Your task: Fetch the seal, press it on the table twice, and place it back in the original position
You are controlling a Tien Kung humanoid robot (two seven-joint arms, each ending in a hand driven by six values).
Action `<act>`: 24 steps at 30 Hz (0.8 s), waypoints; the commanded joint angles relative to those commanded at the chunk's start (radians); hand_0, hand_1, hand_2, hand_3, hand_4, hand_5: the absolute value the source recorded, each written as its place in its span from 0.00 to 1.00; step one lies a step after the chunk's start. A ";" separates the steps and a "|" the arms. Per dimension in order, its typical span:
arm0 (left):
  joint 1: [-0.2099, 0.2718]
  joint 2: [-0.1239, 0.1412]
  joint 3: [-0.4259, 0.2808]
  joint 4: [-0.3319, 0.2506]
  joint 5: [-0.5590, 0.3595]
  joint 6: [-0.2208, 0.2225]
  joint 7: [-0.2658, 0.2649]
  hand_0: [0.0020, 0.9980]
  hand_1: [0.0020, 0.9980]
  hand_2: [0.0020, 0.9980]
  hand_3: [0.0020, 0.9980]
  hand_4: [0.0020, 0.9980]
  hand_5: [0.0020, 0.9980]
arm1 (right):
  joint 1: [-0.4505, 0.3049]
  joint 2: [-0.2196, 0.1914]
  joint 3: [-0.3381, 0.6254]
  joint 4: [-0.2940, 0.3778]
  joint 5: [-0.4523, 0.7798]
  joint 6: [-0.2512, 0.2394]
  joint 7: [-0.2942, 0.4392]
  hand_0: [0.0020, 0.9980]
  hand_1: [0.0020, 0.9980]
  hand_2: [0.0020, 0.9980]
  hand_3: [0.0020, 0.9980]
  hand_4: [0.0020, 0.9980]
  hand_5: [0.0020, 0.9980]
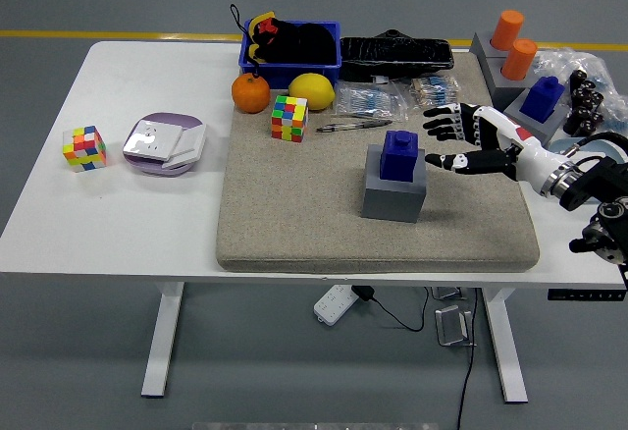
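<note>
Right arm (589, 189) cut off by frame's right edge at 3 o'clock; only forearm and hand in view. Left arm out of frame. Black stuff in blue bin (290, 43) at 12 o'clock: kind unclear. Clear bags (392, 98) just right of bin: contents too small to tell. Plastic wrap (589, 67) at 2 o'clock runs off right edge, partly hides dark pieces inside. Gray holder (394, 191): base of seal (400, 154) sunk in it, hidden.
</note>
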 joint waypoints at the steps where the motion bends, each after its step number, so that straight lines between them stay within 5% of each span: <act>1: -0.001 0.000 0.000 0.000 0.000 0.000 0.000 0.81 0.82 0.79 0.84 0.78 0.39 | 0.005 0.003 -0.007 -0.005 -0.002 -0.001 0.002 0.79 0.73 0.72 0.79 0.92 0.08; 24: -0.007 -0.004 0.015 0.001 -0.008 -0.010 -0.002 0.81 0.82 0.79 0.84 0.78 0.39 | 0.064 0.054 -0.095 -0.096 -0.050 -0.021 0.059 0.79 0.76 0.76 0.86 0.94 0.02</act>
